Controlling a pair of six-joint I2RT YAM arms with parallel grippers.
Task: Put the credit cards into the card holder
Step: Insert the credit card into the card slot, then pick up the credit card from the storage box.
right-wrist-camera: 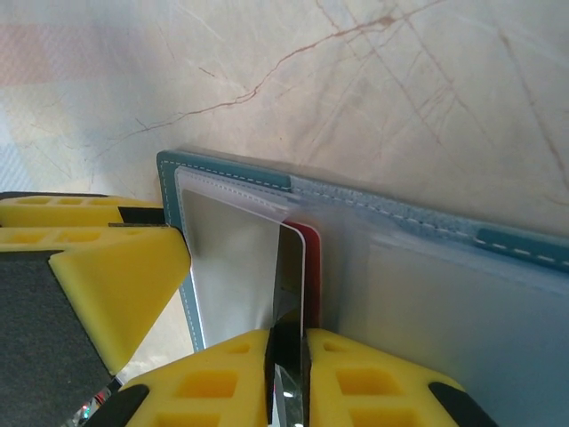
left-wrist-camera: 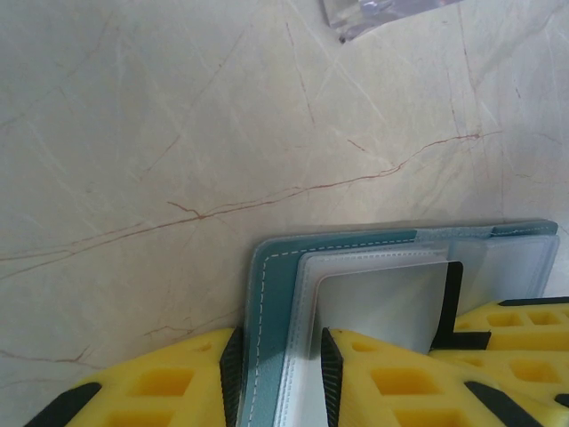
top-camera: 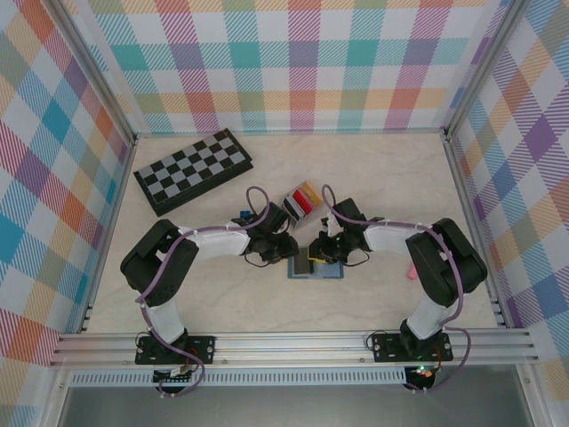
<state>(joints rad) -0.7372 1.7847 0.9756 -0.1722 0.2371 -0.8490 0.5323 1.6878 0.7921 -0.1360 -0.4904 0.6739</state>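
The card holder (top-camera: pixel 331 271), a flat teal wallet with clear plastic pockets, is lying open near the middle of the tabletop's (top-camera: pixel 382 178) near edge, between the two arms. The left gripper (left-wrist-camera: pixel 280 360) is part open over the holder's stitched outer edge, not clamping it yet. The right gripper (right-wrist-camera: pixel 286 345) is opening at the trailing end of a black card (right-wrist-camera: pixel 290 267) that is already mostly inside a pocket. A red card (right-wrist-camera: pixel 310 238) is showing just behind the black one, apparently already in the pocket.

The black card is looking light, stiff and glossy, so it is likely to slip or twist in the pads if it meets resistance. The grip on the trailing end, centred across the width, has left the leading end free to enter the pocket. The pocket film is soft and floppy and probably clinging to itself, so the card could catch on the film rather than slide further in. The holder itself is light and is resting on smooth marbled stone, so it would likely skate away without a hold from the left gripper. The cover edge beside the pocket mouth seems the right place for that hold.

More cards (top-camera: pixel 307 196) are standing in a small rack (top-camera: pixel 296 213) near the middle of the tabletop. A pink card (top-camera: pixel 411 271) is lying flat towards the right edge, where it may be hard to pick up.
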